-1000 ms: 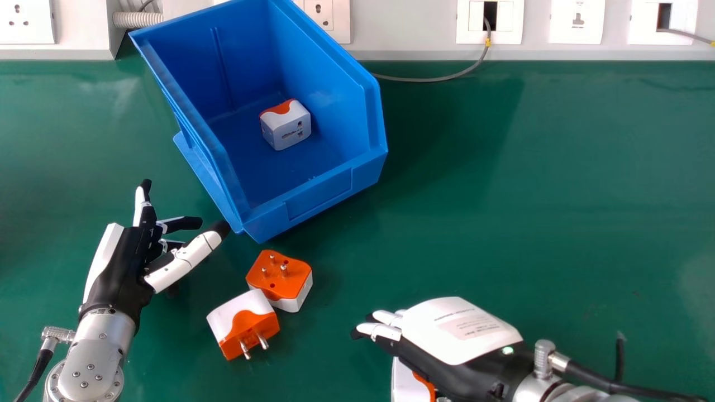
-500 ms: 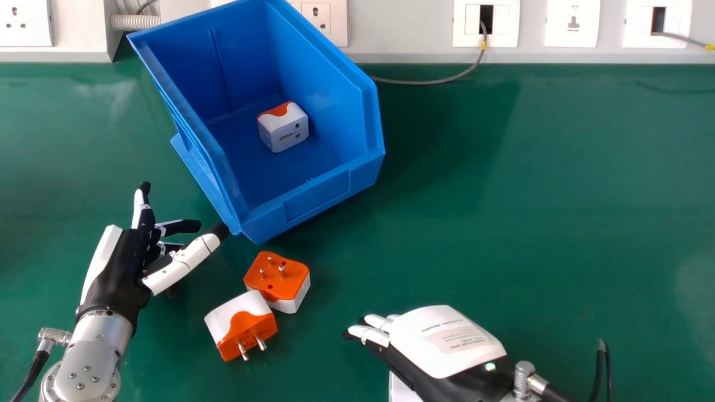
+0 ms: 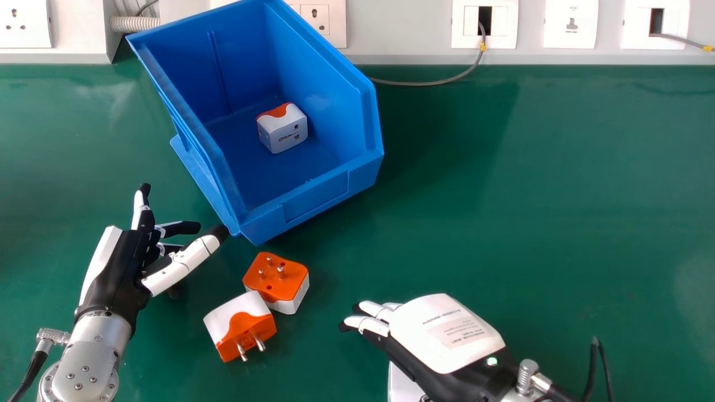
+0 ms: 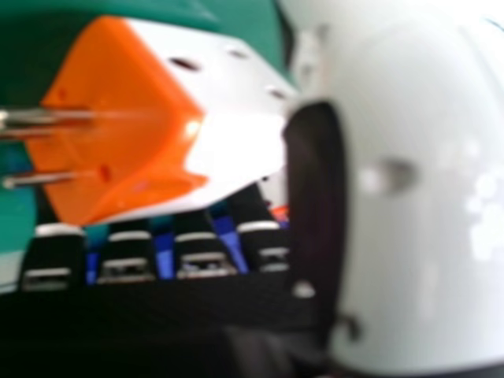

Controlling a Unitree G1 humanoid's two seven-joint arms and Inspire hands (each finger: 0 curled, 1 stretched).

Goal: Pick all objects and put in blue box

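Head view: one blue box (image 3: 315, 195), one adapter (image 3: 283, 131) inside, three outside; left robot hand (image 3: 114, 273) spread, right robot hand (image 3: 444, 332) straight-fingered.

- From the robot's head, the head view is giving you a forward, steeply downward look, standing back enough to be covering the blue box (image 3: 315, 195), much of the green table (image 3: 530, 195) and the sockets (image 3: 485, 25) beyond.
- From the right hand (image 3: 447, 340), the other view is facing you past thumb and fingers, with an adapter (image 4: 142, 126) filling much of it at close range.
- Both views are sharing that hand, the adapter beside it and some tabletop.
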